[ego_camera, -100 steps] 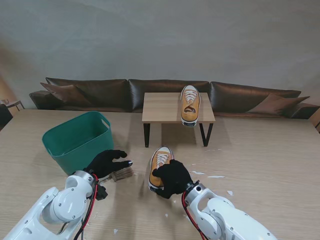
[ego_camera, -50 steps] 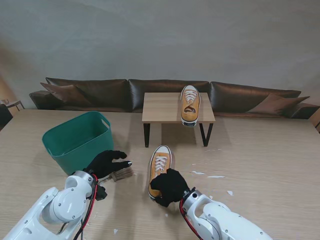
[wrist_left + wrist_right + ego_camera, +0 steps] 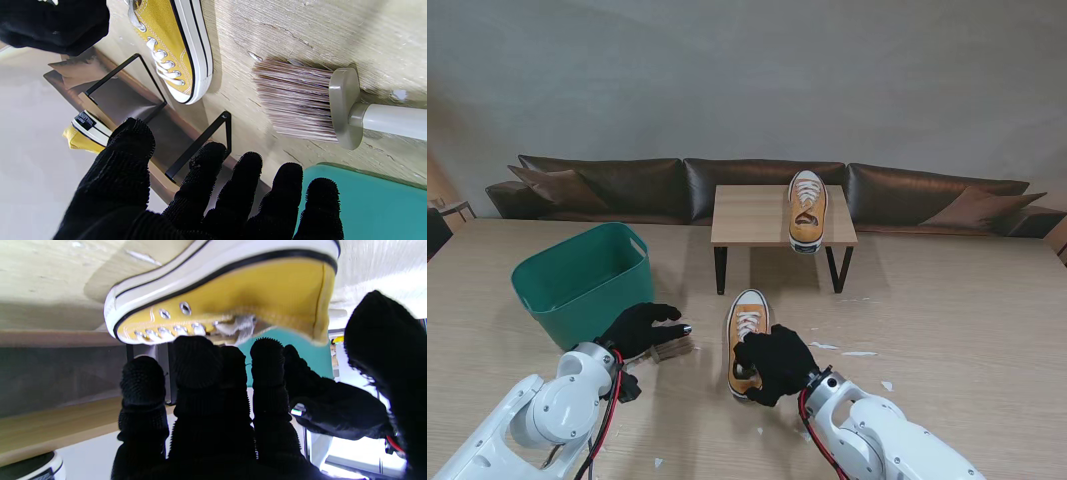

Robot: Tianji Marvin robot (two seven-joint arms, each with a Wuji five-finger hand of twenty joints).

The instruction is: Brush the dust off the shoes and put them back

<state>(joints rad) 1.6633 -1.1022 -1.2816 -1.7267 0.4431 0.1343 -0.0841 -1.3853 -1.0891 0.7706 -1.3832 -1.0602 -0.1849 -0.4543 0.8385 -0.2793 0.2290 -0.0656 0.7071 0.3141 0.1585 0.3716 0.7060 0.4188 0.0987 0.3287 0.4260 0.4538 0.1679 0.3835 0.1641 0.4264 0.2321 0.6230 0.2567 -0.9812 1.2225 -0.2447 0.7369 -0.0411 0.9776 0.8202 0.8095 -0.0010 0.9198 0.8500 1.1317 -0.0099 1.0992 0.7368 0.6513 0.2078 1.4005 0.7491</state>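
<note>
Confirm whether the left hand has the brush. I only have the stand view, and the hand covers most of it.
Observer: No. In the left wrist view the left hand is open with its fingers spread, and the brush lies on the table, apart from them.
Operator: Which way do the bristles point?
Observer: Toward the near shoe. The handle runs away from it.
Operator: Has the right hand clamped that shoe?
Observer: No. In the right wrist view the right hand has its fingers at the laces and its thumb by the heel, but there is no firm contact.
</note>
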